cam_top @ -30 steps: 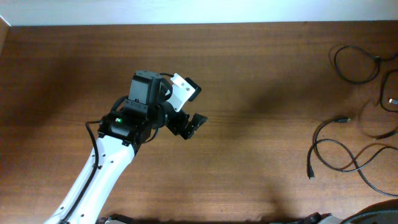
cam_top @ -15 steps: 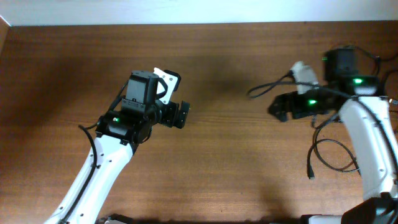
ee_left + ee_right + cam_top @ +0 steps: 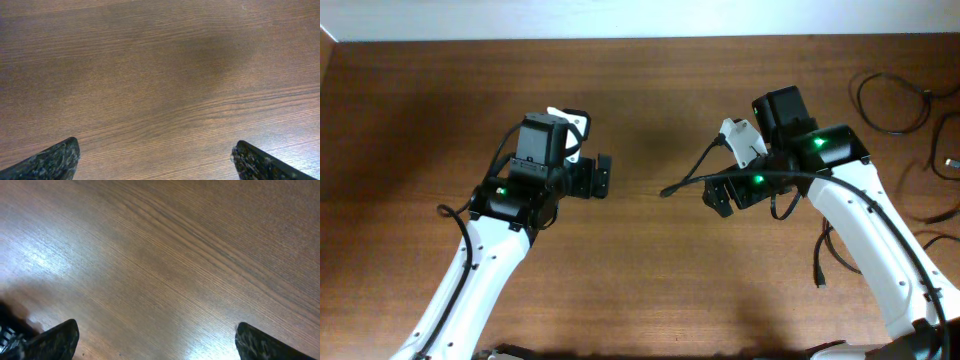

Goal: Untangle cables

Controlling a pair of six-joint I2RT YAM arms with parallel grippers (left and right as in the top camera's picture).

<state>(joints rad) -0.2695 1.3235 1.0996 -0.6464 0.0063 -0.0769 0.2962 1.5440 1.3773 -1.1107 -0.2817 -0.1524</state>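
I see both hands hovering over bare desk. The left hand is spread wide, its 2 fingertips sitting in the bottom corners of its wrist view. The right hand is spread just as wide. The cables lie in loose loops at the desk's right edge, well apart from both hands.

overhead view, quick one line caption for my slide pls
Both arms poised over the wooden table, left gripper and right gripper open and empty, the cables lying untouched near the right edge.
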